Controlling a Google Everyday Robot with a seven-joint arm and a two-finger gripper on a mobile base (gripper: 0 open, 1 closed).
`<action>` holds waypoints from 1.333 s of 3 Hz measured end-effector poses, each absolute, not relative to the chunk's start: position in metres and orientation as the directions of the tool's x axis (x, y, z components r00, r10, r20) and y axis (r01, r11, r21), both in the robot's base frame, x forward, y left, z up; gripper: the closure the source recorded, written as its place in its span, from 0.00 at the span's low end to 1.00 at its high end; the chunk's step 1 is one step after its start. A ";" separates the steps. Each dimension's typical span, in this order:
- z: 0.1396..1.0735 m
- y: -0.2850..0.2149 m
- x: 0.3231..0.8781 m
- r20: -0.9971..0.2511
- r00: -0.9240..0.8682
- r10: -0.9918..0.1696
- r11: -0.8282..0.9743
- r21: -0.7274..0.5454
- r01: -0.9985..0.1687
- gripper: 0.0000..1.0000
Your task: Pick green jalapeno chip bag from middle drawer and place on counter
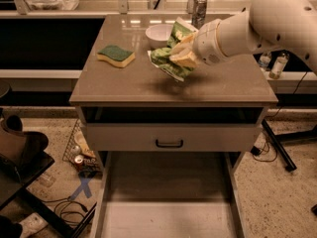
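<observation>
My gripper (182,55) is opening on the green jalapeno chip bag (170,63) and holds it over the middle of the counter (133,86), just above the surface, in front of the white bowl (158,34). The bag is crumpled and tilted, its lower end hanging near the counter top, with a shadow below it. The middle drawer (168,217) is pulled out at the bottom of the view, its pale floor bare. My white arm (267,21) reaches in from the upper right.
A green-and-yellow sponge (116,55) lies on the counter's left side. A metal can (199,7) stands at the back edge. A closed drawer front with a black handle (169,144) is below the top. Clutter and cables (79,157) lie on the floor to the left.
</observation>
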State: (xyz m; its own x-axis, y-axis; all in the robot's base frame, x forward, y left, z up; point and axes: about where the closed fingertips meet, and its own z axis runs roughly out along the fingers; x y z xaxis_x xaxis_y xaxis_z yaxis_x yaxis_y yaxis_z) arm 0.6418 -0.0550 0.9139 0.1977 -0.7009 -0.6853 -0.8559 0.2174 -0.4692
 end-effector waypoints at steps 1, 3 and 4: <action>0.913 -0.053 0.642 -0.686 0.199 -0.700 0.215 -0.468 -0.857 0.51; 0.912 -0.049 0.641 -0.686 0.203 -0.699 0.208 -0.466 -0.860 0.04; 0.911 -0.048 0.641 -0.686 0.204 -0.699 0.207 -0.466 -0.860 0.00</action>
